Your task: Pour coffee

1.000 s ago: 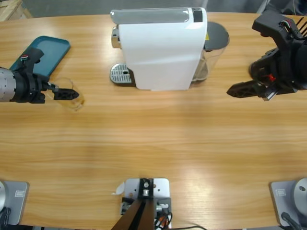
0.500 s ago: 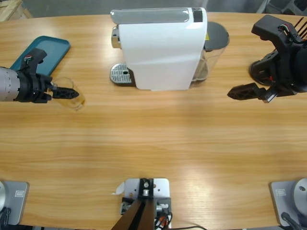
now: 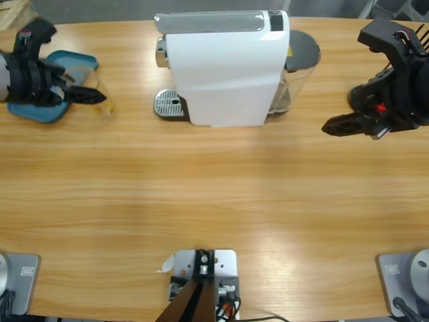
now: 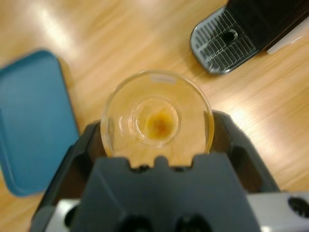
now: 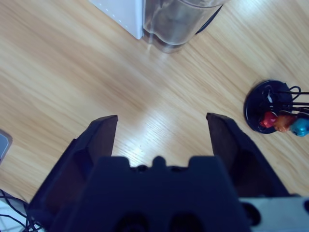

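My left gripper (image 4: 157, 126) is shut on a clear glass (image 4: 157, 113), its jaws pressed against both sides. A thin brownish patch of coffee (image 4: 159, 123) lies in the glass's bottom. In the high view the left gripper (image 3: 92, 96) holds the glass (image 3: 104, 102) at the table's far left, beside the teal tray (image 3: 64, 64). The white coffee machine (image 3: 228, 67) stands at the back middle, with its metal drip tray (image 3: 169, 104) facing the glass. My right gripper (image 3: 330, 126) hangs open at the right with nothing between its jaws, and the right gripper (image 5: 161, 121) shows bare wood beneath it.
The machine's clear water tank (image 5: 178, 17) is at its right rear. A black holder with coloured capsules (image 5: 276, 116) stands near the right arm. The teal tray (image 4: 34, 121) and the drip tray (image 4: 222, 41) flank the held glass.
My left arm has carried the glass toward the table's back, up beside the teal tray. The right arm has barely shifted.
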Controlling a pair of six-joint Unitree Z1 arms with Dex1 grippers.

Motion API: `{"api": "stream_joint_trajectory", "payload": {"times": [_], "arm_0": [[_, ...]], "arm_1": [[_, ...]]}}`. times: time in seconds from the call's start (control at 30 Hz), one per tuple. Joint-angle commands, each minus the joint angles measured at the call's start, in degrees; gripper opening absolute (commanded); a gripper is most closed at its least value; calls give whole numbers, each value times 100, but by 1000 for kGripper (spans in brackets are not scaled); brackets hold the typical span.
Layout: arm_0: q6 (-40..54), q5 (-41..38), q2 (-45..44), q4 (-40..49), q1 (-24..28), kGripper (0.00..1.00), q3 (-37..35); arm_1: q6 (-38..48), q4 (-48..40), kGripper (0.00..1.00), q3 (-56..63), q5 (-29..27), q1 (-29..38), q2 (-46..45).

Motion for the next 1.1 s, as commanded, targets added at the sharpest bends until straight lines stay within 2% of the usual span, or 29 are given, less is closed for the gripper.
{"api": "stream_joint_trajectory", "payload": {"times": [0.03, 0.2, 0.67, 1.1], "arm_0": [[859, -942, 535, 553, -65, 270, -947], [1179, -1406, 927, 493, 3, 269, -1195], [1258, -1410, 2096, -206, 42, 269, -1494], [1339, -1587, 2504, -494, 82, 269, -1532]], "arm_1": [[-94, -84, 821, 404, 63, -167, -294], [-189, -84, 821, 561, 89, -301, -415], [-570, -142, 821, 745, 242, -770, -415], [-582, -216, 821, 784, 297, -851, -232]]}}
